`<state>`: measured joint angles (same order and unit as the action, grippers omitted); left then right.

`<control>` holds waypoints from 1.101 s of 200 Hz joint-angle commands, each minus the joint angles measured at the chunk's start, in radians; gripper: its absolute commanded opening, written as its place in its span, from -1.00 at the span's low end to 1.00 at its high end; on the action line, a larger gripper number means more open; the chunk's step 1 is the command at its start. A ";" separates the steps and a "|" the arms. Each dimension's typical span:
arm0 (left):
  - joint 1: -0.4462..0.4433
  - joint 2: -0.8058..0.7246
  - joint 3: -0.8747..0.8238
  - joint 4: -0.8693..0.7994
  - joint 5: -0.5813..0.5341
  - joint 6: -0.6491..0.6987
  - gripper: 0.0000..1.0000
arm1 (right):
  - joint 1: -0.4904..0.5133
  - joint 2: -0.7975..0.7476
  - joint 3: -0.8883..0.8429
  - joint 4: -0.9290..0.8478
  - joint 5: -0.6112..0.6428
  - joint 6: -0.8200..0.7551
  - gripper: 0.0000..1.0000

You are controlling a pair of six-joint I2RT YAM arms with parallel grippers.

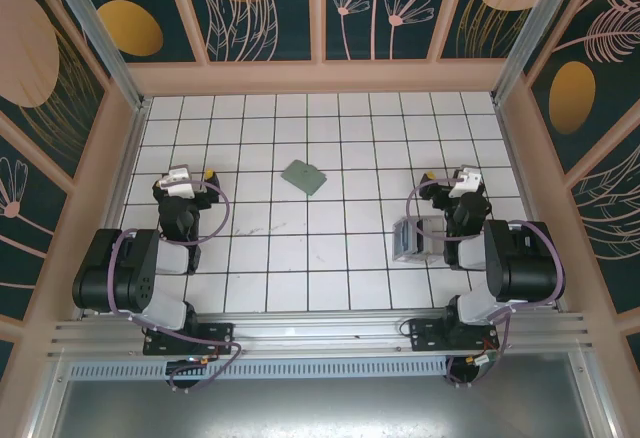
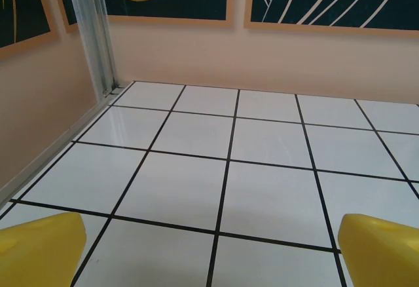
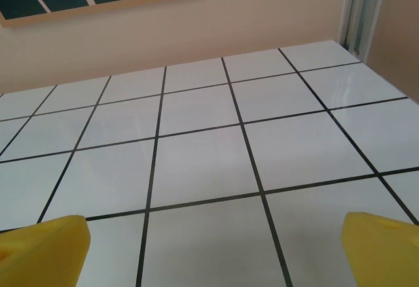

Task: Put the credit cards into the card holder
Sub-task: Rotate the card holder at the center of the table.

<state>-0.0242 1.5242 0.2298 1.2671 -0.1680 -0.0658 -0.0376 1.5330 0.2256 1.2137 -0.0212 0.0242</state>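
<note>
Top external view: the credit cards (image 1: pixel 303 176), flat and grey-green, lie overlapped on the white tiled table (image 1: pixel 300 258), a little left of centre and toward the far wall (image 1: pixel 320 78). They lie alone, with bare tiles on every side. The left gripper (image 1: pixel 186 174) is well to their left and the right gripper (image 1: pixel 452 178) well to their right, both at about the same depth and neither touching them. The card holder, a translucent box (image 1: pixel 415 239), stands on the near right, just beside the right arm; what it contains is too blurred to tell. In the left wrist view, the left gripper (image 2: pixel 209 261) has its yellow fingers (image 2: pixel 39 251) spread wide into the bottom corners, with only bare tiles between them and nothing grasped. The side wall and a metal post (image 2: pixel 98 38) are close on its left, and open tiles run ahead to the far wall. In the right wrist view, the right gripper (image 3: pixel 209 261) is spread just as wide, its yellow fingers (image 3: pixel 383 248) also holding nothing. A metal post (image 3: pixel 360 5) marks the corner at far right, with open tiles ahead.
</note>
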 commanded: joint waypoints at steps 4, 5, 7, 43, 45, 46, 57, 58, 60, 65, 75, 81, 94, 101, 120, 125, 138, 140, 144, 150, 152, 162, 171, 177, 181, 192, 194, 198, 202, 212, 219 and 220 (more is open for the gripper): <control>0.009 -0.006 -0.001 0.018 -0.009 -0.017 0.98 | -0.001 0.006 0.017 0.015 -0.016 -0.012 0.98; 0.009 -0.005 -0.001 0.018 -0.010 -0.017 0.98 | -0.001 0.007 0.017 0.014 -0.016 -0.012 0.98; 0.009 -0.004 -0.001 0.018 -0.010 -0.017 0.98 | -0.001 0.006 0.017 0.014 -0.016 -0.012 0.98; 0.009 -0.006 -0.001 0.018 -0.010 -0.017 0.98 | -0.001 0.006 0.017 0.015 -0.016 -0.012 0.98; 0.009 -0.006 -0.001 0.018 -0.010 -0.017 0.98 | -0.001 0.006 0.017 0.015 -0.016 -0.012 0.98; 0.009 -0.006 -0.001 0.018 -0.010 -0.017 0.97 | -0.001 0.006 0.017 0.015 -0.016 -0.012 0.98; 0.009 -0.004 -0.001 0.018 -0.010 -0.017 0.98 | -0.001 0.006 0.017 0.014 -0.017 -0.012 0.98; 0.009 -0.005 -0.001 0.018 -0.010 -0.017 0.98 | 0.000 0.006 0.017 0.015 -0.016 -0.012 0.98; 0.009 -0.005 -0.001 0.018 -0.011 -0.017 0.98 | -0.001 0.006 0.017 0.015 -0.016 -0.012 0.98; 0.009 -0.005 -0.002 0.018 -0.010 -0.017 0.98 | 0.000 0.006 0.018 0.015 -0.016 -0.012 0.98; 0.009 -0.005 0.000 0.018 -0.009 -0.017 0.98 | -0.001 0.007 0.017 0.015 -0.016 -0.012 0.98; 0.009 -0.005 0.000 0.018 -0.009 -0.017 0.98 | -0.002 0.006 0.017 0.014 -0.016 -0.012 0.98; 0.009 -0.005 0.000 0.018 -0.010 -0.018 0.98 | -0.001 0.006 0.017 0.015 -0.016 -0.012 0.98; 0.009 -0.005 -0.001 0.018 -0.010 -0.018 0.98 | -0.001 0.005 0.017 0.015 -0.016 -0.012 0.98; 0.009 -0.004 0.000 0.018 -0.010 -0.017 0.98 | -0.001 0.006 0.017 0.014 -0.016 -0.011 0.98; 0.009 -0.004 0.000 0.018 -0.010 -0.017 0.97 | -0.001 0.007 0.018 0.015 -0.016 -0.012 0.98; 0.009 -0.004 0.000 0.018 -0.009 -0.017 0.98 | -0.002 0.006 0.017 0.015 -0.016 -0.012 0.98; 0.009 -0.005 -0.001 0.018 -0.010 -0.017 0.98 | -0.002 0.006 0.018 0.015 -0.016 -0.012 0.98; 0.009 -0.004 0.000 0.018 -0.010 -0.017 0.98 | -0.002 0.006 0.018 0.015 -0.016 -0.012 0.98; 0.009 -0.004 0.000 0.018 -0.010 -0.018 0.98 | -0.002 0.007 0.017 0.015 -0.016 -0.012 0.98; 0.009 -0.005 0.000 0.017 -0.010 -0.018 0.98 | -0.002 0.007 0.017 0.015 -0.016 -0.011 0.98; 0.009 -0.004 0.000 0.017 -0.009 -0.019 0.98 | -0.002 0.007 0.017 0.015 -0.017 -0.010 0.98; 0.009 -0.003 0.000 0.017 -0.010 -0.019 0.98 | -0.002 0.007 0.017 0.015 -0.018 -0.010 0.98; 0.009 -0.003 0.000 0.017 -0.009 -0.019 0.98 | -0.004 0.007 0.017 0.014 -0.019 -0.009 0.98; 0.009 -0.004 0.000 0.017 -0.010 -0.018 0.98 | -0.004 0.007 0.017 0.013 -0.019 -0.009 0.98; 0.009 -0.005 -0.001 0.018 -0.010 -0.018 0.98 | -0.003 0.005 0.016 0.015 -0.020 -0.009 0.98; 0.009 -0.005 -0.002 0.019 -0.009 -0.019 0.98 | -0.004 0.005 0.015 0.017 -0.021 -0.009 0.98; 0.009 -0.006 -0.004 0.022 -0.011 -0.018 0.98 | -0.005 0.004 0.016 0.019 -0.023 -0.008 0.98; 0.008 -0.010 -0.003 0.023 -0.021 -0.020 0.98 | -0.009 -0.006 0.024 -0.006 -0.029 -0.004 0.97; 0.009 -0.049 0.014 -0.040 -0.038 -0.028 0.98 | -0.024 -0.054 0.052 -0.085 -0.054 0.005 0.98; 0.008 -0.101 0.039 -0.134 -0.048 -0.030 0.97 | -0.030 -0.088 0.070 -0.148 -0.055 0.011 0.98; 0.009 -0.110 0.044 -0.142 -0.050 -0.030 0.98 | -0.030 -0.095 0.073 -0.157 -0.053 0.012 0.98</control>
<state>-0.0242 1.5154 0.2302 1.2514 -0.1757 -0.0700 -0.0437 1.5246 0.2329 1.1831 -0.0364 0.0250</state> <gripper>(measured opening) 0.988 0.989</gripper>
